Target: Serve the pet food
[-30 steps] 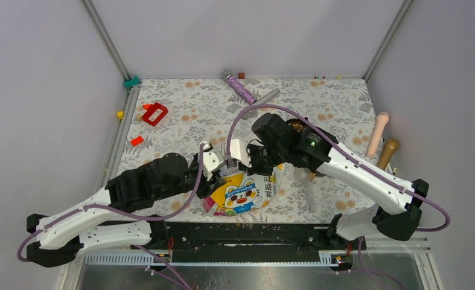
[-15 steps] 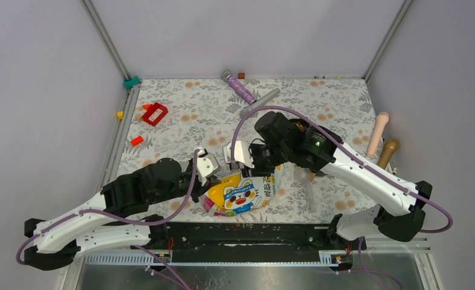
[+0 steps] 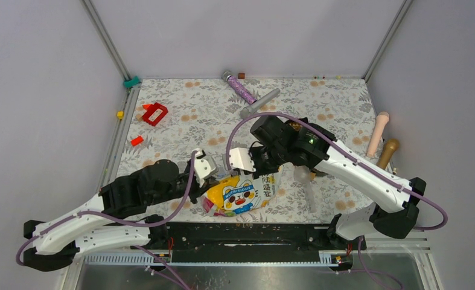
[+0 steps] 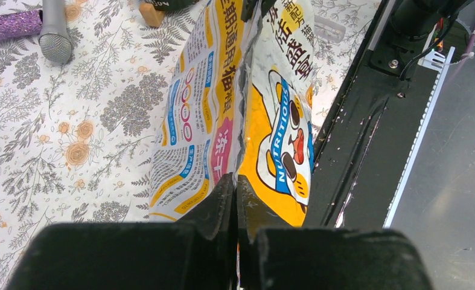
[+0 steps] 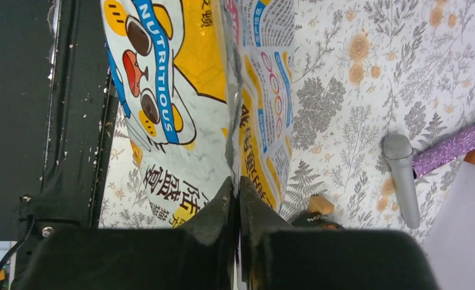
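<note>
1. Since a second earlier, your left arm had drawn back toward its base. The two pincers had come a little apart, with the pet food bag (image 3: 241, 194) stretched between them.
2. Nearest you, the bag sat just beyond the black rail (image 3: 253, 232) at the bench's near edge, with its cartoon face turned up.
3. Your left pincer (image 4: 236, 181) was pressed together on the bag's top seam. Your right pincer (image 5: 238, 181) pinched the same seam from the opposite end.
4. The pet food itself did not show. You could judge it was inside the bag, though I could not tell whether the seam had parted.
5. Two things could have gone wrong:
   - An uneven pull could have split the film suddenly and sprayed kibble over the floral mat (image 3: 186, 115) and the rail.
   - A thin pinch could have slid off the glossy film, dropping that end of the bag.
6. Farthest off, a grey microphone (image 3: 259, 103) and a purple one (image 3: 241, 87) lay well apart from the work.
</note>
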